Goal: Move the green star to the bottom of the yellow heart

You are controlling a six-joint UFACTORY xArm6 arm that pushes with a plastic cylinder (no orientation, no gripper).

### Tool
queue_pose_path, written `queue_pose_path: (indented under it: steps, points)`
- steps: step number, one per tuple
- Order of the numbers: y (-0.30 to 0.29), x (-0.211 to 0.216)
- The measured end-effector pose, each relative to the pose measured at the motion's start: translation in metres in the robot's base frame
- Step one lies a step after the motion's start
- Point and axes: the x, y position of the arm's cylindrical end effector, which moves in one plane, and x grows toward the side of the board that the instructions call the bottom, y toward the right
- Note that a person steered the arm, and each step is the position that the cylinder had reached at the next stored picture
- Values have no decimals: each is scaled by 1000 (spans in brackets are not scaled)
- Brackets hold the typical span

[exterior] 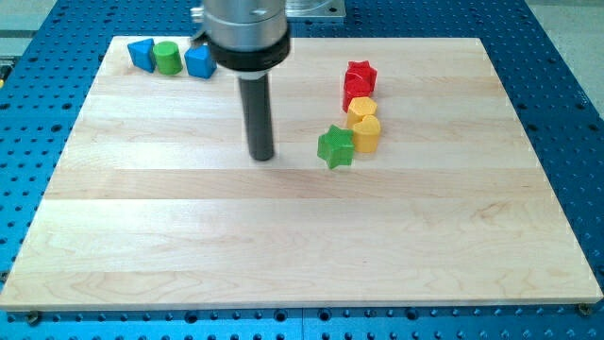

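My tip (261,157) sits left of the green star (336,147); the star touches the yellow heart (366,133); no pincer shows, so I cannot tell its state.

My arm comes into the picture from the view's top, left of centre, where only its lower end shows: a broad grey metal cylinder with a thick black collar (245,52) around its base. From the middle of that collar a straight dark rod (257,109) hangs down, upright and narrower than the collar. My tip (262,157) rests at the level of the tabletop, in the upper half of the view and a little left of its middle. No joints or upper links of the arm can be seen.
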Motion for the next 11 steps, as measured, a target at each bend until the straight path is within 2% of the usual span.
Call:
queue_pose_path:
  steps: [1,3,4,5,6,7,8,11]
  points:
    - [42,3]
    - [80,60]
    - [111,67]
    - [75,67]
    - [59,62]
    - [79,49]
    - [46,45]
    - [58,1]
